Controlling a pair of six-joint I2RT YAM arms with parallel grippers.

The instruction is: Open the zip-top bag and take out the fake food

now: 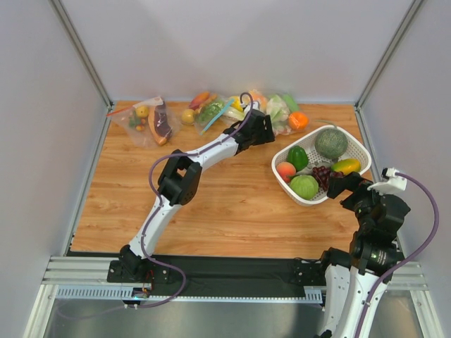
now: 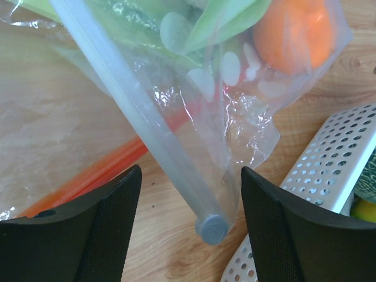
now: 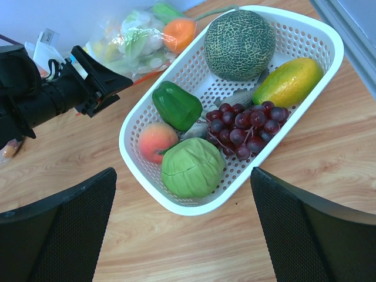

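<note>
The zip-top bag (image 2: 235,100) is clear with pale dots. Its whitish zip strip (image 2: 147,135) runs diagonally down to a bluish-grey end cap (image 2: 211,228). The orange (image 2: 294,32) and pale green leaves (image 2: 226,17) show inside it. In the top view the bag (image 1: 280,111) lies at the back of the table with the orange (image 1: 298,120) at its right end. My left gripper (image 2: 189,173) is open, with a finger on each side of the strip's end and touching neither side. My right gripper (image 3: 182,173) is open and empty over the basket's near rim.
A white perforated basket (image 1: 352,144) at the right holds a melon (image 3: 239,44), grapes, a green pepper, a peach, a cabbage and a yellow fruit. Its rim (image 2: 329,170) lies close to my left gripper. Bags with red zip strips (image 1: 148,120) lie along the back edge.
</note>
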